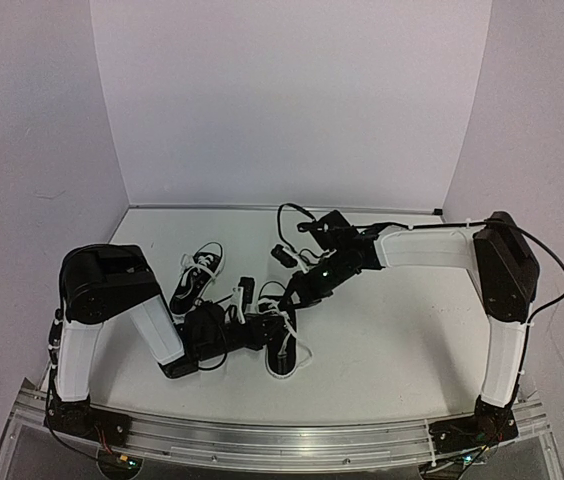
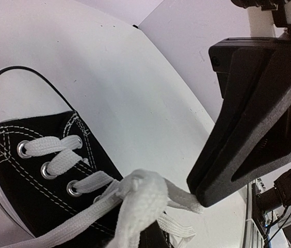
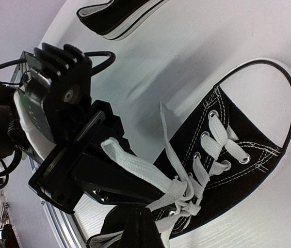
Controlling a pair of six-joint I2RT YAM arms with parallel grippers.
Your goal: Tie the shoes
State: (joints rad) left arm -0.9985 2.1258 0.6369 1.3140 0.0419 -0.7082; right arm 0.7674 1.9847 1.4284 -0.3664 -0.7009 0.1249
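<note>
Shoe 1 [image 1: 284,355], the near one, lies on the white surface [image 1: 392,340] between the 2 arms, and shoe 2 [image 1: 198,272] lies apart from it, beyond the left arm's forearm. Both arms work on shoe 1. Its white laces [image 2: 140,199] are bunched into a crossing above the top eyelets, and we see no finished bow, so we judge the first knot is being drawn up and the loops are not yet made.

The left gripper [image 1: 260,322] reaches in low from the side. In its wrist view only 1 black finger [image 2: 248,129] shows, its tip touching a frayed lace tail [image 2: 189,199]. The right wrist view shows a long strand [image 3: 135,166] running from the knot out along that finger. We cannot tell whether the left jaws are pinching the strand or merely lying against it.

The right gripper [image 1: 297,292] hangs over the shoe's laced upper. Its jaws are lost among dark shapes, so we cannot tell their gap or what they hold.

Next, we think, each strand needs a firm pinch and a pull outward to seat the knot before any loop is folded.
</note>
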